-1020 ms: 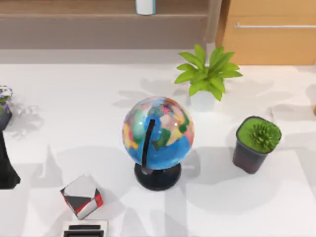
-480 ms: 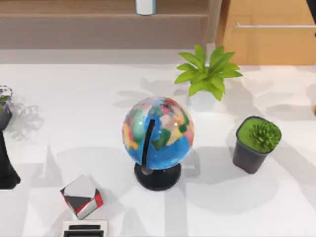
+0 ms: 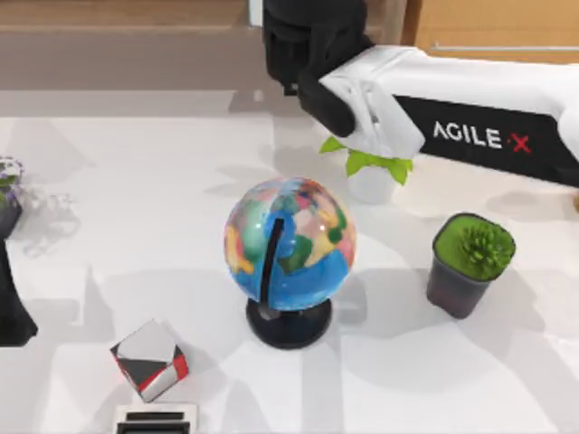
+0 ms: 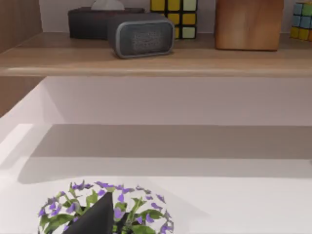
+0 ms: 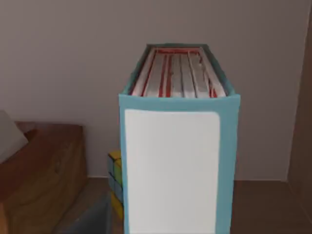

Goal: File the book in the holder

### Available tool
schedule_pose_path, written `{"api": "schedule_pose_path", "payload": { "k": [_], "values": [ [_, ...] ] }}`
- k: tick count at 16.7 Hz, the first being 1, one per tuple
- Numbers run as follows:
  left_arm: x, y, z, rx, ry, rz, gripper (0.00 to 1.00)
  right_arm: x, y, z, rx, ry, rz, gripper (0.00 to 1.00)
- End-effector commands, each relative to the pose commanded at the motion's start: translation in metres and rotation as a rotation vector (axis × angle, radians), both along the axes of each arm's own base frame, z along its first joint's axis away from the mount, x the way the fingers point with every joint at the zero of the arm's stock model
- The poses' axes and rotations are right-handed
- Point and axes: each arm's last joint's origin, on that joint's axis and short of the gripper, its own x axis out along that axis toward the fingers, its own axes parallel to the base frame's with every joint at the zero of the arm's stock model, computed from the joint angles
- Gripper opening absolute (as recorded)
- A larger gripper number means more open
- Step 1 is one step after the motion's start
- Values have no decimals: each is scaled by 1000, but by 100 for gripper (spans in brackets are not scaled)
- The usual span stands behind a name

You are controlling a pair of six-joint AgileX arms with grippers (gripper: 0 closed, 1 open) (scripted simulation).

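The book (image 5: 170, 170) stands upright right in front of the right wrist camera, with a white face, teal-blue edges and red-and-white page ends on top. My right arm (image 3: 470, 99) reaches from the right across the back of the table. Its dark gripper (image 3: 303, 41) hangs over the shelf at the back centre, covering the book from above. A white holder (image 3: 156, 419) with dark slots sits at the table's front edge, left of centre. My left gripper (image 3: 11, 312) is parked at the table's left edge.
A globe (image 3: 289, 244) on a black stand fills the table's middle. A leafy plant (image 3: 373, 172) lies under the right arm, with a dark-potted succulent (image 3: 470, 258) at right. A grey-white-red cube (image 3: 149, 360) sits front left. The shelf holds a grey speaker (image 4: 141, 34) and a wooden box (image 4: 248, 24).
My right arm has swung in from the right, over the leafy plant, to the shelf at the back centre. Nothing on the table has moved.
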Motion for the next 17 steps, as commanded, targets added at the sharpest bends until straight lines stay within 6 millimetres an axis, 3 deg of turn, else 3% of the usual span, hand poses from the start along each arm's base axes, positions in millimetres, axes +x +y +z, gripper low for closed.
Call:
{"api": "schedule_pose_path", "payload": {
  "k": [3,5,12,17],
  "values": [
    [0,0,0,0,0,0,100,13,24,-37,-17,35,-36,100],
    [0,0,0,0,0,0,100,16,31,-48,-23,47,-49,100],
    [0,0,0,0,0,0,100,20,30,-50,-24,49,-52,100],
    [0,0,0,0,0,0,100,35,31,-50,-24,48,-51,100]
  ]
}}
